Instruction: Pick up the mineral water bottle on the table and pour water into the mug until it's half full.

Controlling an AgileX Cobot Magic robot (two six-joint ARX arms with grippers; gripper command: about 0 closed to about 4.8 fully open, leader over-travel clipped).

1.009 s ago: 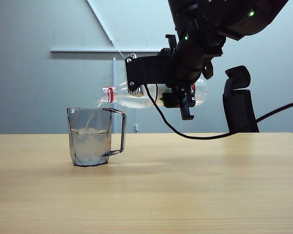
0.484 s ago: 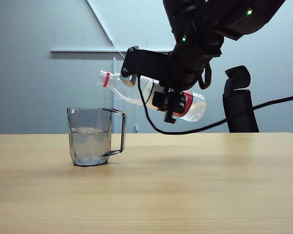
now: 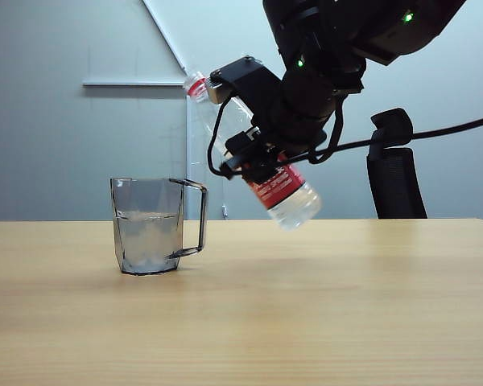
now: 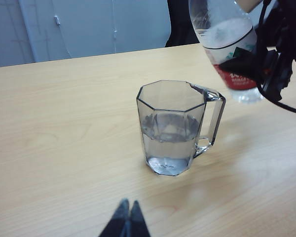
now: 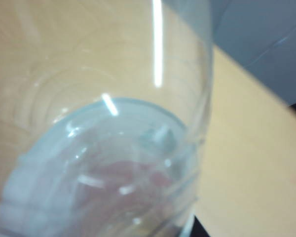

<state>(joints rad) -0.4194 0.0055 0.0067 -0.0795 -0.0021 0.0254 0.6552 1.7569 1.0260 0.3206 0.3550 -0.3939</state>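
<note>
Ext view, L to R: mug (image 3: 148,226) sits on counter (image 3: 306,305) left of centre, handle facing right, approx half full of water (image 3: 148,241). Bare counter all round it, well clear of the near edge; nothing else on the surface.

Right of mug and above it: mineral water bottle (image 3: 258,153) off the counter, tilted, red neck ring up-left, base down-right. Base hangs clear of the surface w/ open air below; neck is above and to the right of the mug rim, not over it. Right claw (image 3: 253,157) clamped on the bottle at the label. Black chair back (image 3: 396,165) behind counter at far right.

Left wrist cam: left claw (image 4: 126,222) fingertips pressed together, nothing in them, low at near side of mug (image 4: 175,128), apart from it. Bottle base (image 4: 227,44) beyond the handle side.

Right wrist cam: mostly clear bottle wall (image 5: 98,148), counter behind.
</note>
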